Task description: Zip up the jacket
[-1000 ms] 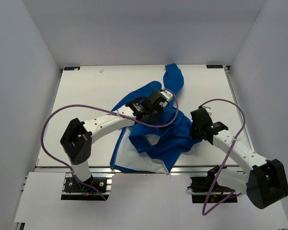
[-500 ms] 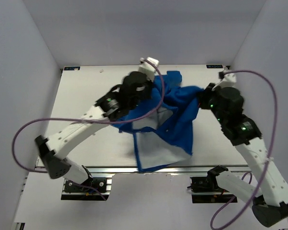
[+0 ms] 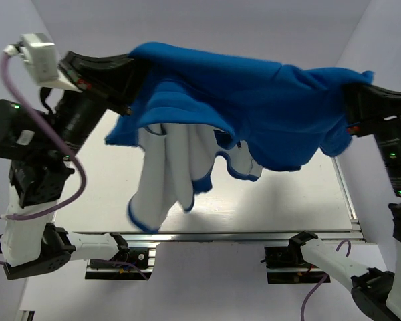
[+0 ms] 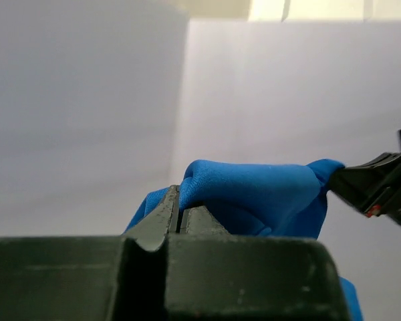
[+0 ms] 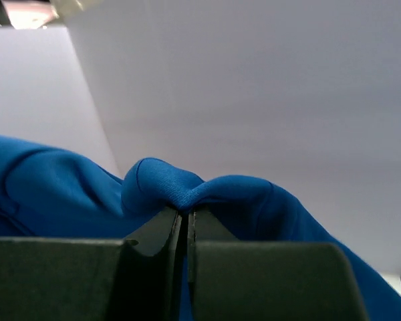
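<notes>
The royal-blue jacket [image 3: 254, 107] hangs high above the table, stretched between both arms close to the top camera. Its pale lining and sleeves [image 3: 167, 167] droop down on the left. My left gripper [image 3: 123, 73] is shut on the jacket's left end; the left wrist view shows blue fabric [image 4: 254, 194] pinched at the tips of the left gripper [image 4: 180, 200]. My right gripper [image 3: 351, 100] is shut on the jacket's right end, and the right wrist view shows a fold of jacket [image 5: 167, 184] clamped in the right gripper [image 5: 185, 214]. The zipper is hidden.
The white table [image 3: 287, 200] lies below, with its metal front rail [image 3: 220, 235] near the arm bases. White enclosure walls [image 3: 27, 40] stand on the left, back and right. The left arm's purple cable [image 3: 73, 180] loops beside its base.
Both arms have risen far above the table, lifting the jacket off it and pulling it out wide between them. The right gripper's hold tightened early in this span.
</notes>
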Robot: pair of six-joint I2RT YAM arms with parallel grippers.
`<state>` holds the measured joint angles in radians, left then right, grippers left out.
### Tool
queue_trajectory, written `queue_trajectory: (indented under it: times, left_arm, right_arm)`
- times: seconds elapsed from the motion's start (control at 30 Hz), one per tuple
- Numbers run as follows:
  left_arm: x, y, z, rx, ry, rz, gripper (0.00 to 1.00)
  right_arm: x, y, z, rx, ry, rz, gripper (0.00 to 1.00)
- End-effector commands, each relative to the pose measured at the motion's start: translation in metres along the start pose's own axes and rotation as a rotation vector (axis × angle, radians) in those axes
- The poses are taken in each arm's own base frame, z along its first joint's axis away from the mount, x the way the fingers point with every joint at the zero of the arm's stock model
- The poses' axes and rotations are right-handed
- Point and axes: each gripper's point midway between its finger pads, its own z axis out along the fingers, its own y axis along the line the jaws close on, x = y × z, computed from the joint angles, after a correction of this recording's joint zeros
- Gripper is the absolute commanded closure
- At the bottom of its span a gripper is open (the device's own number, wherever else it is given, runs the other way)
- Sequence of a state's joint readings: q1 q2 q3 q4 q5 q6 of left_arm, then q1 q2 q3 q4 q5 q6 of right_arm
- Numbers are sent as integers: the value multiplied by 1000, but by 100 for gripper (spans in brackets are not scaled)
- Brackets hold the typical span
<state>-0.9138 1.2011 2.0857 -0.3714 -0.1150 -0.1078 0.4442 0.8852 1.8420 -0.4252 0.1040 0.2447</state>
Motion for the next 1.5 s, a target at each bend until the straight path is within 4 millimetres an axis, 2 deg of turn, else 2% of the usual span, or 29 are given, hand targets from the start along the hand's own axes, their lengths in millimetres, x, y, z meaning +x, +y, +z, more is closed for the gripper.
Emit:
queue_trajectory:
  times: [0.0, 0.13, 0.23, 0.27, 0.37, 0.4, 0.47, 0.5, 0.53, 0.57, 0.6, 0.63, 0.67, 0.7, 0.73, 0.8, 0.83, 0.87, 0.93, 1.0, 1.07, 1.13, 1.17, 1.23, 1.27, 1.3, 1.37, 1.4, 1.47]
  left_arm:
    - [-26, -23, 9, 110, -76, -44, 100]
    - [-8, 9, 30, -75, -70, -49, 100]
    - [46, 42, 59, -262, 16, -10, 100]
    - [62, 69, 59, -421, 38, 17, 100]
    - [144, 118, 71, -671, 177, 133, 100]
    - [186, 151, 76, -731, 257, 179, 100]
    - [248, 189, 76, -738, 392, 87, 100]
    - [291, 247, 68, -820, 461, 30, 100]
    - [318, 268, 64, -830, 508, 4, 100]
    - [342, 288, 63, -811, 557, -13, 84]
    - [358, 298, 68, -801, 576, 3, 32]
    - [409, 315, 66, -799, 660, 17, 8]
    - [424, 320, 72, -766, 688, 21, 2]
    - [436, 322, 78, -747, 705, 9, 2]
    - [438, 327, 92, -726, 689, -5, 2]
    - [430, 325, 100, -675, 662, -32, 2]
    - [445, 329, 91, -683, 673, -28, 2]
    - [419, 320, 94, -668, 630, -24, 2]
    - [423, 318, 79, -675, 662, -17, 2]
    - [408, 310, 73, -677, 668, -17, 2]
    - [418, 307, 50, -710, 746, -34, 2]
    - [408, 295, 31, -735, 777, -74, 2]
    - [433, 291, 0, -759, 862, -102, 2]
    - [414, 269, -20, -757, 828, -179, 2]
    - [453, 257, -66, -766, 935, -252, 2]
    - [429, 240, -73, -736, 880, -282, 2]
    - [433, 214, -97, -668, 882, -362, 2]
    - [457, 205, -138, -698, 950, -417, 2]
    - [448, 176, -167, -643, 952, -467, 2]
  right_arm:
    - [-25, 12, 3, -51, -52, -29, 100]
    - [2, 1, 25, 0, 18, -13, 100]
    - [52, -28, 53, 129, 133, -7, 100]
    - [69, -40, 59, 187, 165, -7, 100]
    - [148, -67, 85, 272, 315, -25, 100]
    - [185, -84, 88, 311, 386, -30, 100]
    - [239, -94, 102, 276, 477, 30, 100]
    - [290, -121, 99, 312, 571, 57, 100]
    - [312, -129, 101, 307, 602, 83, 100]
    - [326, -135, 110, 274, 596, 104, 100]
    - [371, -148, 111, 284, 679, 135, 100]
    - [388, -157, 115, 291, 708, 140, 100]
    - [401, -165, 120, 285, 735, 144, 91]
    - [441, -180, 113, 326, 848, 157, 83]
    - [448, -184, 116, 327, 883, 151, 76]
    - [444, -184, 128, 309, 908, 125, 55]
    - [444, -182, 130, 289, 903, 118, 33]
    - [453, -181, 121, 273, 923, 124, 22]
    - [445, -173, 116, 235, 899, 125, 11]
    - [449, -165, 93, 230, 928, 140, 11]
    - [465, -160, 62, 235, 976, 157, 11]
    - [453, -151, 44, 233, 960, 158, 10]
    - [456, -147, 34, 244, 969, 171, 11]
    - [457, -141, 0, 271, 988, 194, 11]
    - [445, -137, -9, 285, 956, 202, 11]
    - [460, -139, -36, 314, 1003, 212, 11]
    - [463, -140, -63, 351, 1034, 212, 11]
    - [456, -137, -73, 369, 1023, 221, 11]
    - [470, -139, -116, 430, 1086, 239, 11]
